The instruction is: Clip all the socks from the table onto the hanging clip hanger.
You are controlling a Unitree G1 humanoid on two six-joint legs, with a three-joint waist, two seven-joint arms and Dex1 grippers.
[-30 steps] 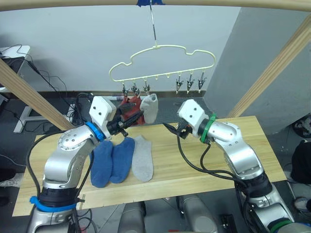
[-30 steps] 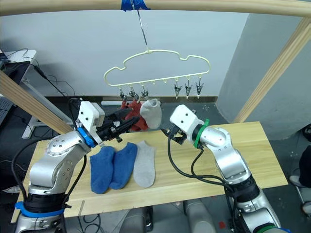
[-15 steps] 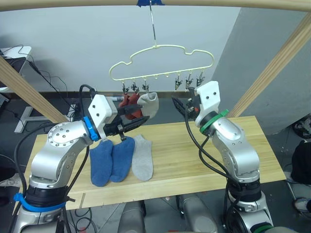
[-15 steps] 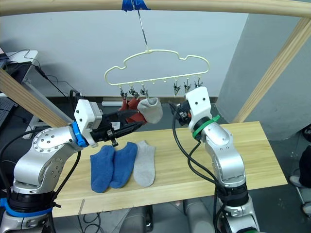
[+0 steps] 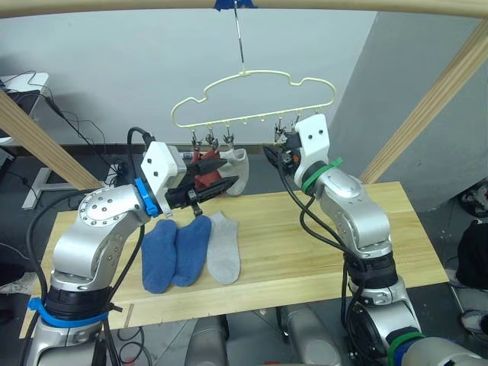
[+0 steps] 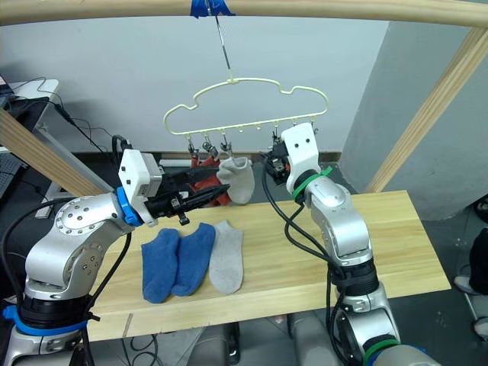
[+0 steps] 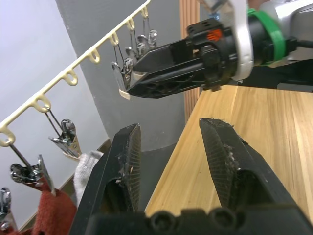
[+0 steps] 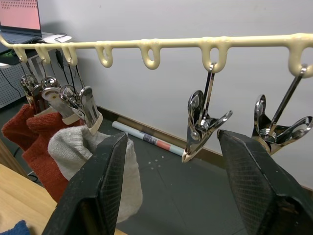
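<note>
The pale-yellow clip hanger [image 5: 252,74] hangs from the top pole. Its left clips hold two brick-red socks [image 5: 200,162] and a light grey sock [image 5: 237,169]. Two blue socks [image 5: 174,252] and a light grey sock [image 5: 223,250] lie side by side on the wooden table [image 5: 320,244]. My left gripper [image 5: 222,174] is open and empty, just in front of the hanging socks. My right gripper [image 8: 171,142] is open and raised to the clip row, its fingers either side of an empty metal clip [image 8: 203,125] without touching it.
A thick wooden pole [image 5: 114,6] runs across the top. Slanted wooden beams stand at the left [image 5: 46,145] and right [image 5: 431,95]. Two more empty clips [image 5: 305,122] hang right of my right gripper. Cables lie on the floor behind the table.
My right arm has moved across and slightly up to the clip row and now brackets an empty clip. My left gripper has stayed by the hanging socks, shifting only slightly.
</note>
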